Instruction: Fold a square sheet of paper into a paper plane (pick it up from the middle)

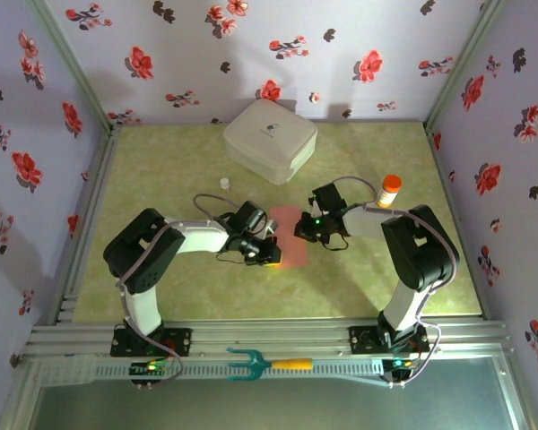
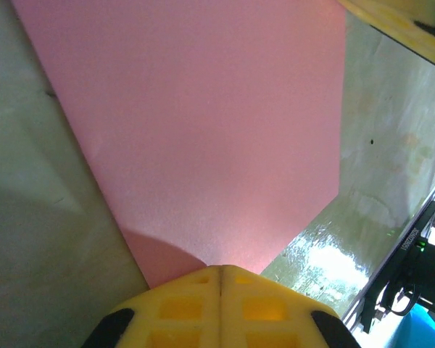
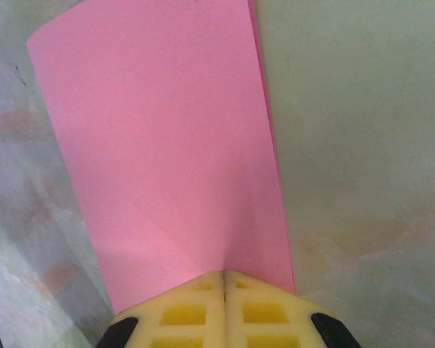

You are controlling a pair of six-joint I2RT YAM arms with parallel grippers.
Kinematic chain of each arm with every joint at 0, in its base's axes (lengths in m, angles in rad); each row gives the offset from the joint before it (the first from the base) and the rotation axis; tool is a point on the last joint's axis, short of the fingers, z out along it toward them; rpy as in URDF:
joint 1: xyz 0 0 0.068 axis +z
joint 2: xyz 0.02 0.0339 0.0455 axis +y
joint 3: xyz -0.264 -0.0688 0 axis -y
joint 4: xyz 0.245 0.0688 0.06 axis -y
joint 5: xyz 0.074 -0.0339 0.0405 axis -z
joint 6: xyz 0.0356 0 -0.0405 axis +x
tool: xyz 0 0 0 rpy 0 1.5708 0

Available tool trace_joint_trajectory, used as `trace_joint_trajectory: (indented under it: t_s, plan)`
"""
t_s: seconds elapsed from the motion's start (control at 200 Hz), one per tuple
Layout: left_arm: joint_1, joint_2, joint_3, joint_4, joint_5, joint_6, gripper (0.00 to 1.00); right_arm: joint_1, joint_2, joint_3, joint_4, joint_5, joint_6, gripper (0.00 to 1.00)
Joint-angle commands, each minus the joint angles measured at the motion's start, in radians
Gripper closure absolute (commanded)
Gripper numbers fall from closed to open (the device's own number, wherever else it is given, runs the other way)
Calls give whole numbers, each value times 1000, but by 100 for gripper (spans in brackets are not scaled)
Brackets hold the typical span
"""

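Top view, centre: the thin pink-red square sheet of paper (image 1: 289, 237) lies on the green marbled table (image 1: 161, 161), midway between my two arms. It now reads as a rectangle. In the right wrist view a second layer peeks out along its right edge (image 3: 167, 145), so I judge the first half-fold done. No nose corners, wings or centre ridge are formed, so most of the paper plane is left to make.

Long axis: near to far, from the arm bases toward the back wall. With no point folded, it aims nowhere yet.

Left gripper (image 1: 269, 258): yellow jaws closed together at the sheet's near left corner (image 2: 220, 270), pinching the paper as I read it. Right gripper (image 1: 303, 231): jaws likewise closed on the sheet, inward of the right edge (image 3: 223, 273), where the paper puckers into the seam.

Beyond: a white rounded plastic box (image 1: 269, 141) at the back, an orange-capped bottle (image 1: 390, 190) at right.
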Motion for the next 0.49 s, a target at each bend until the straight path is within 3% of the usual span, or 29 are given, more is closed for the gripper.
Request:
trace_joint_trajectory:
  t_s: [0.0, 0.49]
  plan:
    - [-4, 11, -25, -51, 17, 17, 98, -3, 36, -43, -135, 103, 2, 100]
    - [-37, -37, -65, -199, -31, 115, 100, -3, 34, -41, -138, 108, 4, 100]
